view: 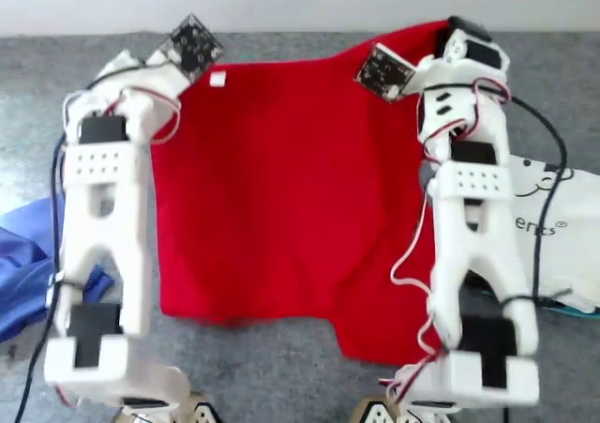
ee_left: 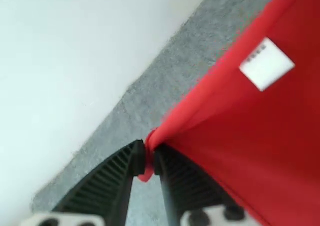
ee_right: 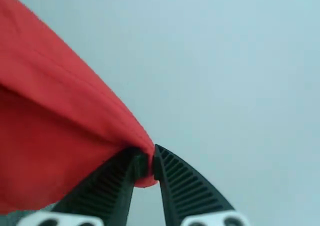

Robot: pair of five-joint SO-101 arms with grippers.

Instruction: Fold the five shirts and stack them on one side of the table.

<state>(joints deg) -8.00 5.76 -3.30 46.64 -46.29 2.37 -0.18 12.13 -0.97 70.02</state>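
Both arms stretch forward, side by side. The left hand and right hand each pinch a corner of the red shirt, fingers seemingly fully closed.

I take this for a robotics lab or test bench — the table is covered in grey felt-like matting and stands against a plain white wall. My left arm and right arm are bare white plastic shells with loose wires looping in the open. The goods laid out are plain laundry — a red shirt hanging from my grippers, a blue shirt and a white shirt at the table's sides.
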